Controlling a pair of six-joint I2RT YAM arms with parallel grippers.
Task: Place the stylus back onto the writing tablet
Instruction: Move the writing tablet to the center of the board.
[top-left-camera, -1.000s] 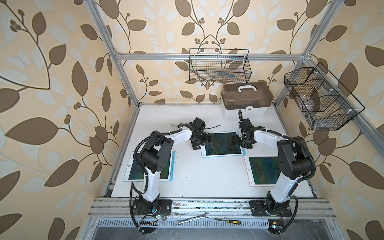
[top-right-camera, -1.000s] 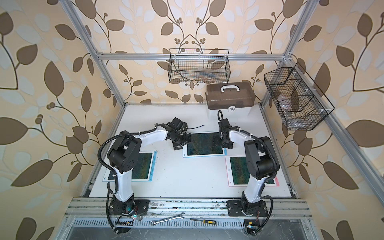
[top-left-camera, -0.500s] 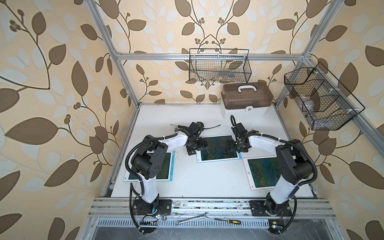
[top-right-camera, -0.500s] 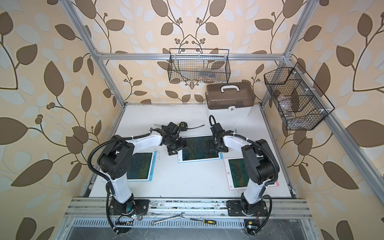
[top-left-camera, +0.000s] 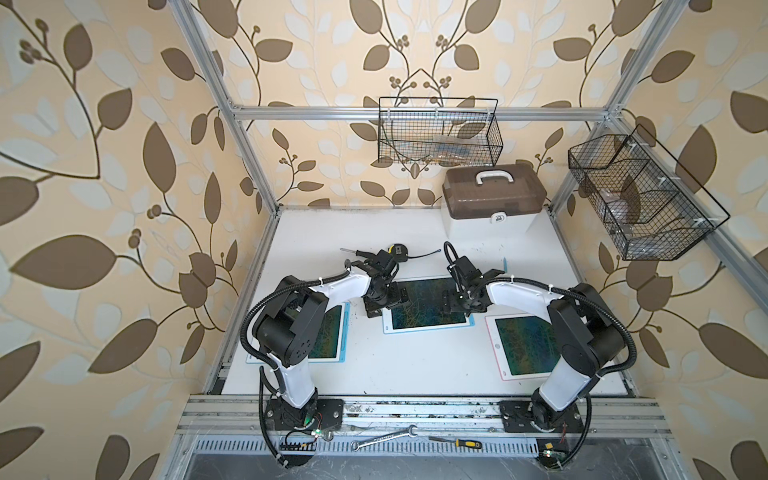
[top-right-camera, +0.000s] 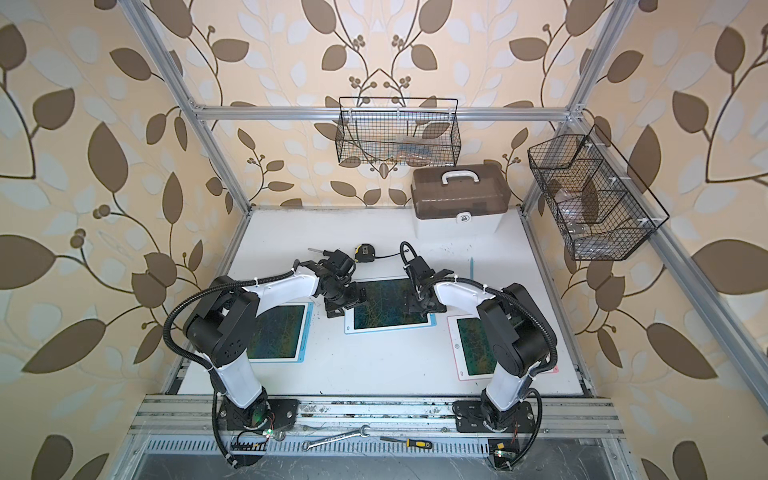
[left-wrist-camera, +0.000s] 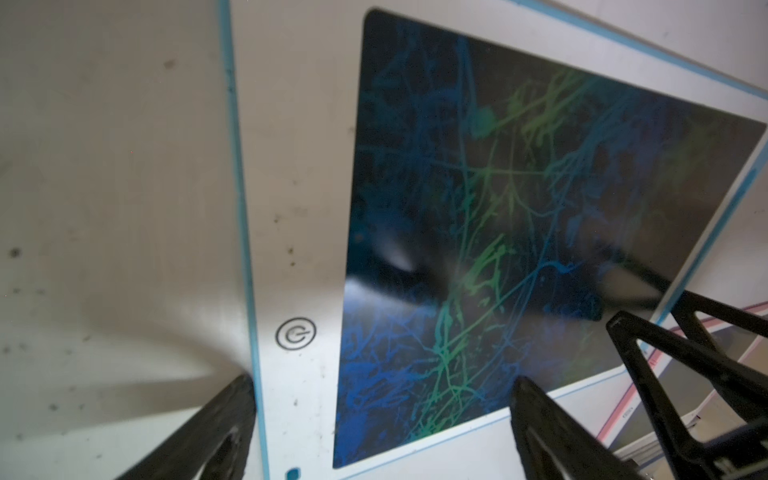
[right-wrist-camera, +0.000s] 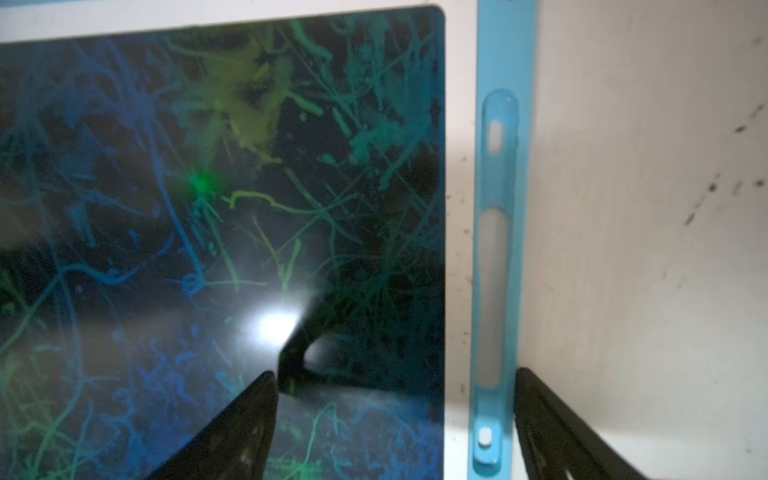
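Top views both show a matte white tabletop (top-left-camera: 415, 365) carrying three flat, rectangular writing tablets with glossy dark screens streaked in blue-green scribbles. The middle writing tablet (top-left-camera: 428, 309), white-faced with a thin blue rim, lies with its long sides running across the scene. The left tool (top-left-camera: 384, 301) sits low at its left end and the right tool (top-left-camera: 457, 301) low over its right end. Both have black fingers spread wide and hold nothing. The stylus (top-left-camera: 505, 264), a thin pale blue stick, lies flat on the bare tabletop, off the tablet, to the right of its far right corner and apart from it. Its long axis runs front to back, at right angles to the tablet's long sides; which end is the tip cannot be told. Left wrist view: the spread fingers straddle the tablet's white margin with its round button mark (left-wrist-camera: 295, 336), one fingertip (left-wrist-camera: 228, 407) on the tabletop side of the blue rim, the other over the screen. Right wrist view: the spread fingers straddle a smooth blue plastic groove (right-wrist-camera: 498, 174) along the tablet's edge, one fingertip (right-wrist-camera: 257, 399) over the screen, the other beside the rim.
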